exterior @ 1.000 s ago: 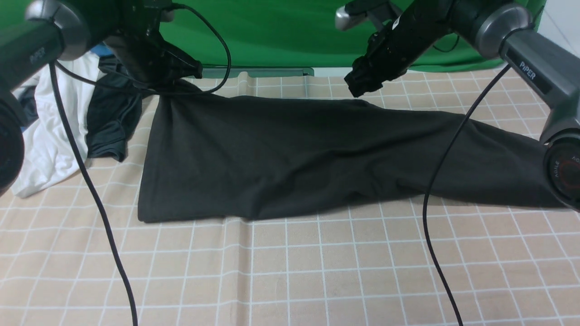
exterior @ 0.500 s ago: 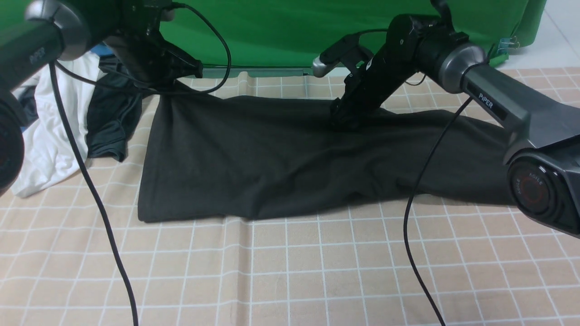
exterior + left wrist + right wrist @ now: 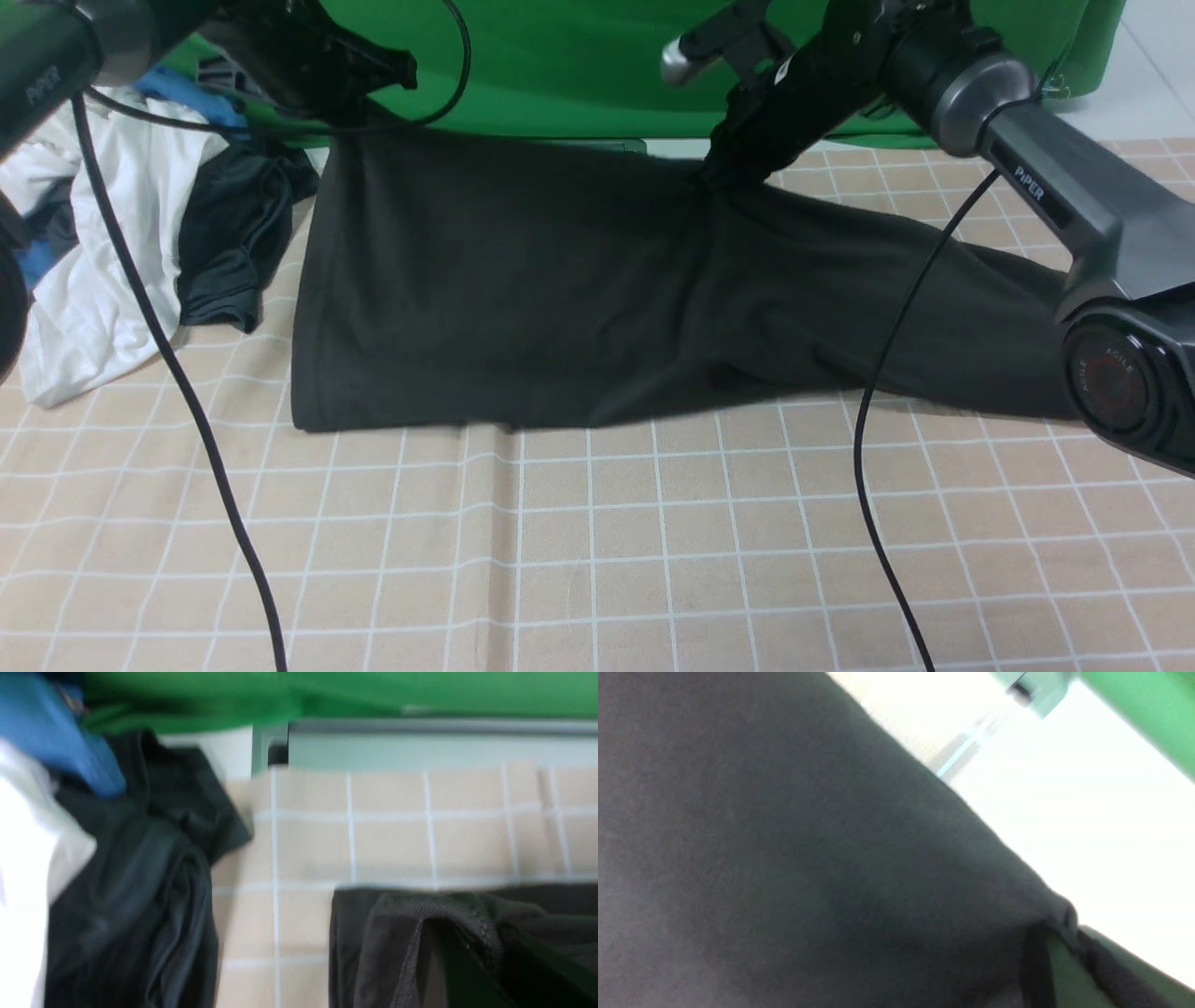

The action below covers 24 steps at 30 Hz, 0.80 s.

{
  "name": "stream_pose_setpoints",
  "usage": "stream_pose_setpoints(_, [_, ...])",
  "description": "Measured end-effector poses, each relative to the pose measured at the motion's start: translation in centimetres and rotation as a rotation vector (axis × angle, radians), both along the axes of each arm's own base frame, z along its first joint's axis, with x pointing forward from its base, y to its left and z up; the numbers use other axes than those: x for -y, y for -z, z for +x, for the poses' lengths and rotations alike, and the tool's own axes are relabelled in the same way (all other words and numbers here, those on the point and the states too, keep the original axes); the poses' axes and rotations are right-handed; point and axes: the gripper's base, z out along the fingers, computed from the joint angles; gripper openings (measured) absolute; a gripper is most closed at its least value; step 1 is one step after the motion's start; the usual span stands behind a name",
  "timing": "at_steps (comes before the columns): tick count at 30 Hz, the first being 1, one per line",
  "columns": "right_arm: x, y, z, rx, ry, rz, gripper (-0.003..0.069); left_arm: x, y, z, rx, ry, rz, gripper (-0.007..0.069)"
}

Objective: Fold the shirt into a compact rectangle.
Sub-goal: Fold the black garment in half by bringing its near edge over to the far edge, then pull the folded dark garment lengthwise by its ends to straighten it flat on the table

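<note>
My left hand [image 3: 347, 119] and right hand [image 3: 717, 173] each pinch the far edge of the large black cotton t-shirt [image 3: 523, 280], held above the checked desk [image 3: 597, 560], its near hem resting there. I'd carry both forward level and together so the fold lands square.

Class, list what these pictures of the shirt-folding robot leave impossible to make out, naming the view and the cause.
- Front view: right end of the shirt, hidden behind the right arm's base.
- Front view: jaws of the left gripper, black against black cloth.
- Right wrist view: right gripper, mostly cut off by the frame edge, blurred.
- Left wrist view: details of the clothes pile, motion-blurred.
</note>
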Motion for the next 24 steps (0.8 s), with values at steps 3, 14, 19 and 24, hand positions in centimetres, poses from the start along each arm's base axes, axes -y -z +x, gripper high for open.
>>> stream_pose_setpoints(3, [0.1,-0.3,0.4,0.04,0.021,0.019,0.0058,0.1,0.2,0.6,0.053,0.0,-0.007,0.0035])
stream_pose_setpoints(14, [0.1,0.4,1.3,0.124,0.053,0.033,0.0281,-0.4,4.3,2.7,0.103,0.008,0.055,0.0158])
stream_pose_setpoints(19, [0.7,-0.8,0.6,0.064,0.084,-0.014,0.0453,-0.5,3.7,2.0,0.046,-0.007,0.048,0.034])
stream_pose_setpoints(24, [3.6,-6.4,-2.3,-0.057,0.164,-0.179,0.0225,0.0,1.2,-0.9,-0.153,0.052,-0.007,0.0311])
